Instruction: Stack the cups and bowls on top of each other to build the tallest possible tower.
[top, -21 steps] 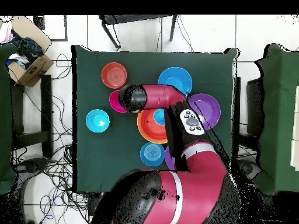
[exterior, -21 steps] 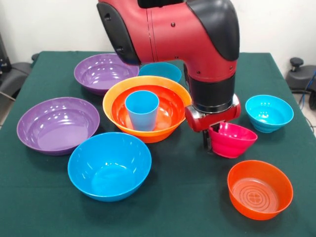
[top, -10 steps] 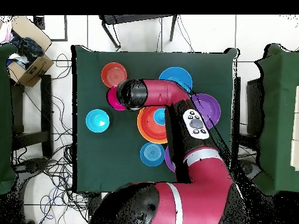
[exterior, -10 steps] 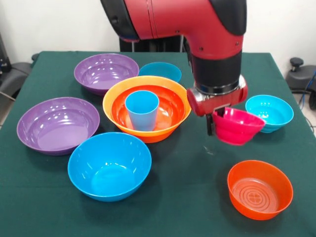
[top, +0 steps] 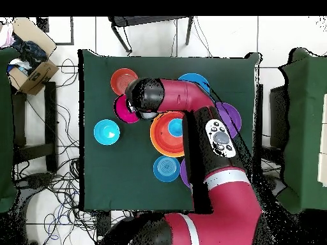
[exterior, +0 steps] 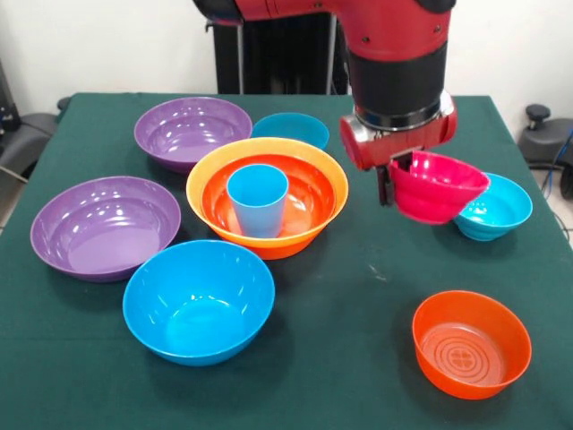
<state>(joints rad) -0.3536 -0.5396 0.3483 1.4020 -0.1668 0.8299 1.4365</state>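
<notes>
Front view: end effector grips the magenta bowl by its left rim, bowl tilted and held clear above the tabletop. Tower, an orange bowl nesting a red-orange bowl and the light blue cup, sits to the left of the end effector, lower, near.

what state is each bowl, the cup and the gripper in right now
gripper: shut on magenta bowl's rim
magenta bowl: lifted off the table, tilted
light blue cup: upright inside red-orange bowl
red-orange bowl: nested in orange bowl
orange bowl: upright on table
other bowls: upright, empty, unstacked
</notes>
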